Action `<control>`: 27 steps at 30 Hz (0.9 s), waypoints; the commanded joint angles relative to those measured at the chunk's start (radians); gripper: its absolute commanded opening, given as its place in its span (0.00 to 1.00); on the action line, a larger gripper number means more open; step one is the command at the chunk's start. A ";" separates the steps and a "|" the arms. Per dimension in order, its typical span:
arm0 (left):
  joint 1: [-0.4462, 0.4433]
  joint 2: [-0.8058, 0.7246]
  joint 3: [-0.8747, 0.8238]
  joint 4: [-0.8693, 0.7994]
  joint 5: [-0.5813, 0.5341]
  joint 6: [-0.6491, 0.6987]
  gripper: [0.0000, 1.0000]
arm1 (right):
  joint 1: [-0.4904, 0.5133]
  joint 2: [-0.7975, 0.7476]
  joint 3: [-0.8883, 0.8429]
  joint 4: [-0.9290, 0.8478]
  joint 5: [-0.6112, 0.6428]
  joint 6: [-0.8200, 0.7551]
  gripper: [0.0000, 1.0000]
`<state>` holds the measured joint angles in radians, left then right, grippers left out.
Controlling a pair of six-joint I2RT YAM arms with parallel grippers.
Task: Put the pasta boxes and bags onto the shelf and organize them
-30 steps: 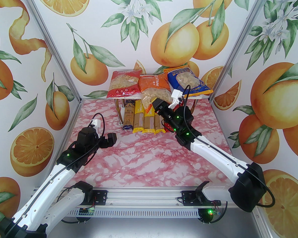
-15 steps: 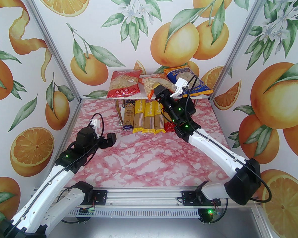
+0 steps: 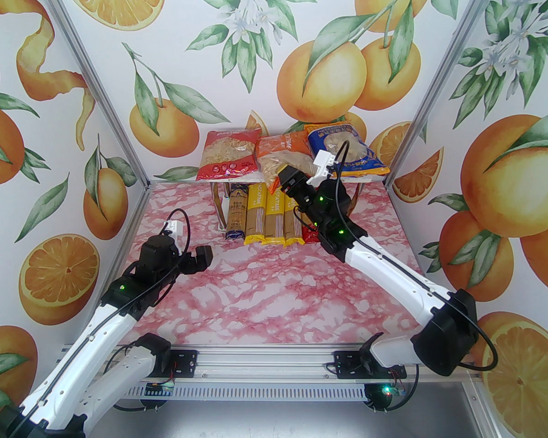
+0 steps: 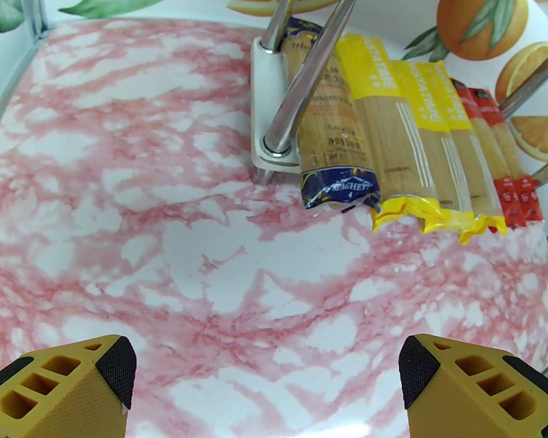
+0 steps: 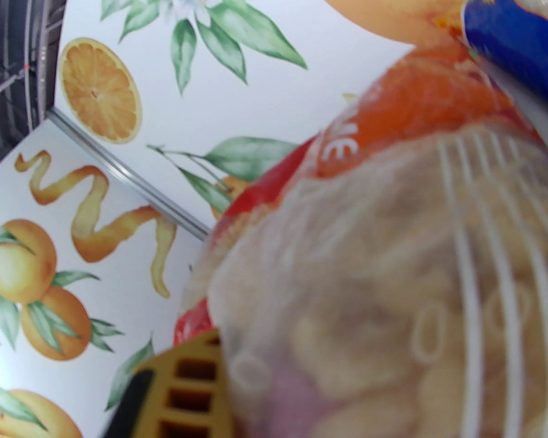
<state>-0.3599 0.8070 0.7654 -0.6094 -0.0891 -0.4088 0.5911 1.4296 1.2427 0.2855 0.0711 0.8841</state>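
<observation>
The orange bag (image 3: 277, 153) is clenched at its near edge by the right end effector (image 3: 289, 177), apparently to be seated on the shelf (image 3: 361, 179) top between the red bag (image 3: 228, 155) and the blue bag (image 3: 349, 149). The left end effector (image 4: 267, 374) is seen released, idle over the worktop (image 3: 255, 299).

Ahead of the left gripper (image 4: 265, 381), bare table (image 4: 164, 253) runs to the spaghetti packs (image 4: 411, 148) and a shelf leg (image 4: 301, 85). The right gripper (image 3: 281, 174) is crowded by the orange bag (image 3: 278, 151), with the red bag (image 3: 228, 155) to its left and the blue bag (image 3: 347, 151) to its right.

Left fingers (image 4: 73, 381) spread wide; right fingers (image 5: 182, 390) clamped, right arm (image 3: 383, 267) outstretched.
</observation>
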 commanded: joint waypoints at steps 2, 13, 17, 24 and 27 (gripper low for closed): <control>0.007 0.003 0.034 0.011 -0.001 0.020 1.00 | 0.012 -0.001 0.059 -0.063 0.005 -0.014 0.00; 0.011 -0.011 0.030 -0.007 -0.004 0.030 1.00 | 0.011 0.104 0.187 -0.151 0.041 -0.024 0.00; 0.012 -0.014 0.028 -0.012 -0.004 0.036 1.00 | 0.011 0.119 0.187 -0.143 0.063 -0.022 0.00; 0.019 -0.020 0.023 -0.014 -0.002 0.038 1.00 | 0.009 0.160 0.204 -0.158 0.071 -0.014 0.00; 0.019 -0.019 0.026 -0.015 -0.001 0.039 1.00 | 0.010 0.182 0.203 -0.163 0.068 -0.001 0.00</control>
<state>-0.3462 0.7998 0.7654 -0.6189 -0.0895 -0.3859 0.5983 1.5738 1.4311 0.1570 0.1169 0.8822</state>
